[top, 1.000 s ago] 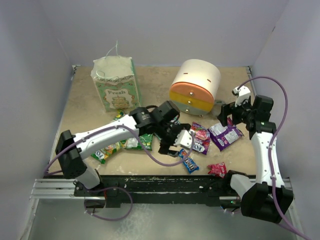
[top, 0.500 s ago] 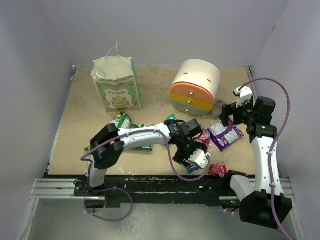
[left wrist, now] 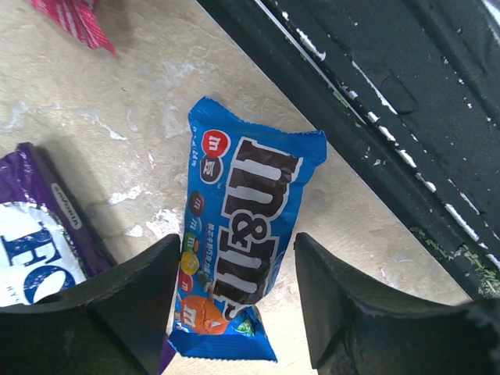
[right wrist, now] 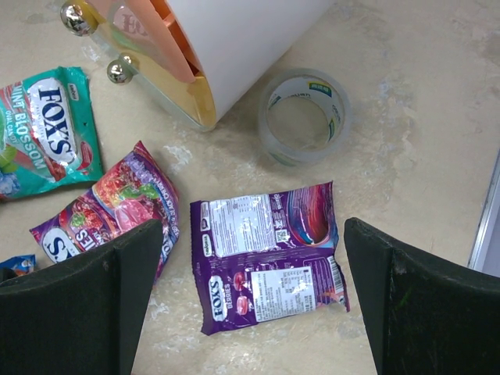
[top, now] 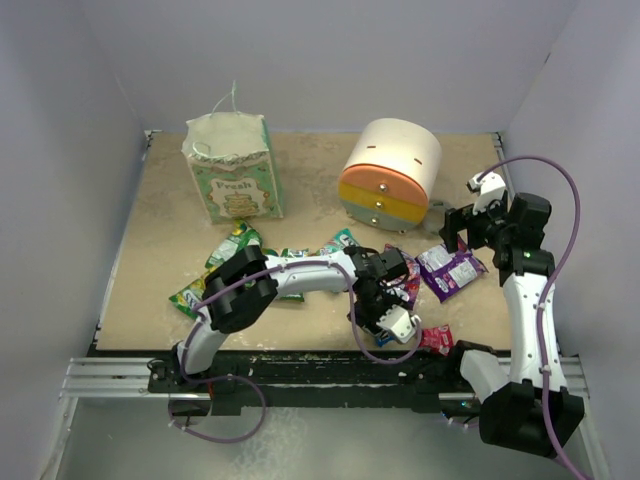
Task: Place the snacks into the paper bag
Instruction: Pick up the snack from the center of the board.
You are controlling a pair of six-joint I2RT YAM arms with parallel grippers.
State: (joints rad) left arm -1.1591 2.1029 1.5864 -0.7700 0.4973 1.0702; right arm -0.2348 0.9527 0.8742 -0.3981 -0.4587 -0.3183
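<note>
Snacks (top: 195,297) lie scattered on the near half of the table (top: 160,230), some close in front of the paper bag (top: 232,170) standing at the back left. The left gripper (left wrist: 238,301) is partly open, its fingers straddling a blue candy packet (left wrist: 234,226). The right gripper (right wrist: 250,293) hangs with jaws apart above a purple packet (right wrist: 269,254).

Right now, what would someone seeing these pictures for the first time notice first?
The left claw hangs open over a blue M&M's packet at the near edge of the table. Other shiny candy packets lie scattered mid-table. A round white, orange and yellow drawer unit stands at the back right, and the paper bag stands upright at the back left.
</note>
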